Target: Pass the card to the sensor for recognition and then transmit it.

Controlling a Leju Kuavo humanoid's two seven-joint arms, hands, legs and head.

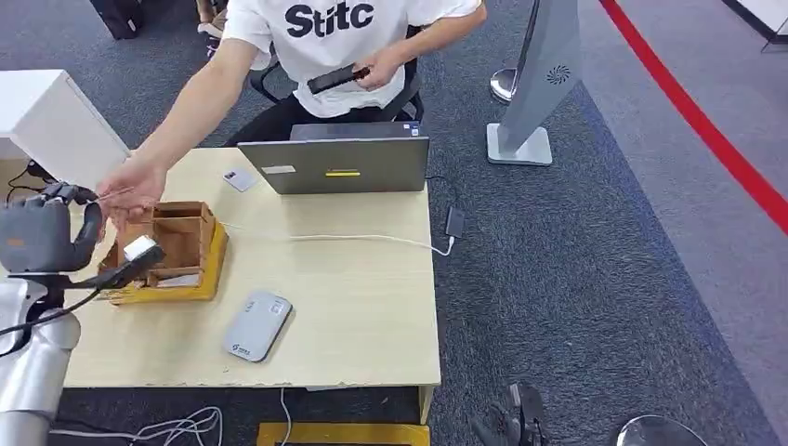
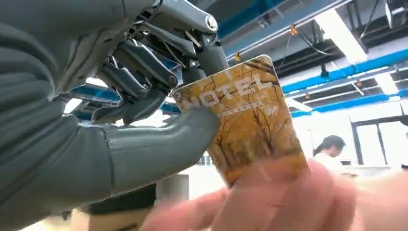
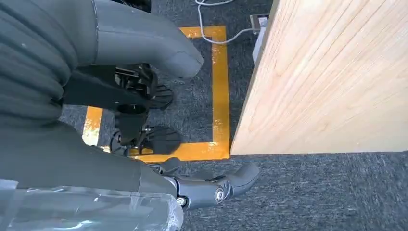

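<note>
The robot's left hand (image 2: 144, 96) pinches a yellow, tree-printed hotel card (image 2: 243, 118) between thumb and fingers at the nine o'clock edge of the pale wooden table (image 1: 372, 307). A person's hand (image 2: 288, 202) grips the card's free end. Judged step: handover. Hold the wrist steady and loosen the pinch only once the pull is felt. The right hand (image 3: 144, 96) hangs beside the table, holding nothing, fingers apart.

Grey carpet floor (image 1: 576, 279), red floor stripe (image 1: 706, 130), light wooden table (image 1: 362, 307), perhaps blue ceiling beams (image 2: 346, 67)
</note>
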